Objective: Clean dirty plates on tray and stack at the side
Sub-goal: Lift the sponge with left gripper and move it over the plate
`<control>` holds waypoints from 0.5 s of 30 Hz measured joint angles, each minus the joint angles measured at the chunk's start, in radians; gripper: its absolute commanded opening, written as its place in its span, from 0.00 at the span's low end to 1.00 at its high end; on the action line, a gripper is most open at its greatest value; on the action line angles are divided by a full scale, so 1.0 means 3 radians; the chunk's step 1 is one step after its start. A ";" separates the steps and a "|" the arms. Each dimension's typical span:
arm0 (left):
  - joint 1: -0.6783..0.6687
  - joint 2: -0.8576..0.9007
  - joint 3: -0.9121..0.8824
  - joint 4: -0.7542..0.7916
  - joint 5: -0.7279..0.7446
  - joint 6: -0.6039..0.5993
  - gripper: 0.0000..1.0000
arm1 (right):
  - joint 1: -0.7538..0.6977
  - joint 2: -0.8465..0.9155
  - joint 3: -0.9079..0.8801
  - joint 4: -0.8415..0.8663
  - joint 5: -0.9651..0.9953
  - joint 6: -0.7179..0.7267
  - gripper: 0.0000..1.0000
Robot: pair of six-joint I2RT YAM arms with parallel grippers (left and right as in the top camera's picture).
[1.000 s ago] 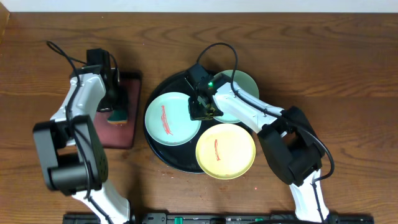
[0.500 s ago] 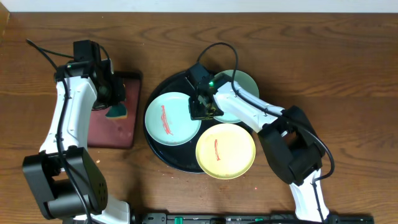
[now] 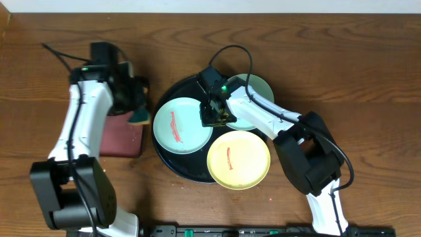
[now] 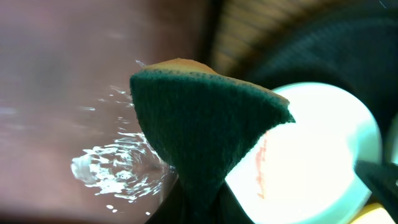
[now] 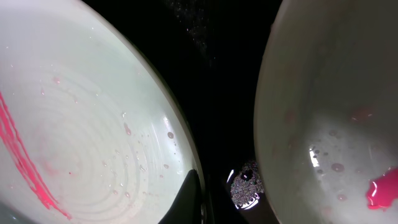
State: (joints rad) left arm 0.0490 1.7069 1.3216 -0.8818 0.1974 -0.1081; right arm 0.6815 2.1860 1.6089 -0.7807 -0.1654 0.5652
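Note:
The black tray holds three plates. A blue-green plate with a red streak lies at its left, a second blue-green plate at the back right, and a yellow plate at the front. My left gripper is shut on a green sponge and holds it just left of the black tray. In the left wrist view the sponge hangs before the streaked plate. My right gripper grips the left plate's right rim; the second plate lies beside it.
A dark red rectangular tray lies left of the black tray, wet with water drops. My right arm reaches across the back-right plate. Bare wooden table lies all around.
My left arm has swung right with the sponge, from over the dark red tray to the black tray's left edge. The right arm and the plates have not moved.

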 measured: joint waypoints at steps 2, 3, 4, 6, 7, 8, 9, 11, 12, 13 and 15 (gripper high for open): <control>-0.0169 0.0000 -0.0113 0.0029 0.0000 -0.0182 0.07 | 0.0000 0.0000 -0.0001 0.0000 -0.0003 0.0000 0.01; -0.0238 0.0000 -0.0168 0.0045 -0.0022 -0.0266 0.07 | 0.0000 0.0000 0.0000 0.0001 -0.0003 0.0000 0.01; -0.0326 0.0003 -0.0252 0.0092 -0.0062 -0.0380 0.07 | 0.0001 0.0000 -0.0001 0.0001 -0.0004 0.0000 0.01; -0.0420 0.0015 -0.0374 0.0189 -0.0121 -0.0524 0.07 | 0.0000 0.0000 -0.0001 0.0000 -0.0005 0.0000 0.01; -0.0479 0.0033 -0.0476 0.0324 -0.0159 -0.0623 0.07 | 0.0000 0.0000 -0.0001 0.0001 -0.0005 0.0000 0.01; -0.0515 0.0056 -0.0557 0.0444 -0.0182 -0.0698 0.07 | 0.0000 0.0000 -0.0001 0.0001 -0.0006 0.0000 0.01; -0.0553 0.0086 -0.0638 0.0573 -0.0196 -0.0773 0.07 | 0.0000 0.0000 -0.0001 0.0001 -0.0006 0.0000 0.01; -0.0617 0.0148 -0.0739 0.0749 -0.0239 -0.0863 0.07 | 0.0000 0.0000 -0.0001 0.0001 -0.0006 -0.0001 0.01; -0.0640 0.0167 -0.0757 0.0796 -0.0256 -0.0889 0.07 | -0.0001 0.0000 -0.0001 0.0003 -0.0008 -0.0001 0.01; -0.0673 0.0188 -0.0767 0.0847 -0.0273 -0.0928 0.07 | -0.0001 0.0000 -0.0001 0.0003 -0.0008 -0.0001 0.01; -0.0724 0.0220 -0.0771 0.0891 -0.0310 -0.0977 0.07 | -0.0001 0.0000 -0.0001 0.0003 -0.0008 0.0000 0.01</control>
State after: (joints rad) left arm -0.1680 1.7729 1.0904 -0.6144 0.1043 -0.4011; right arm 0.6811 2.1860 1.6085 -0.7799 -0.1677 0.5652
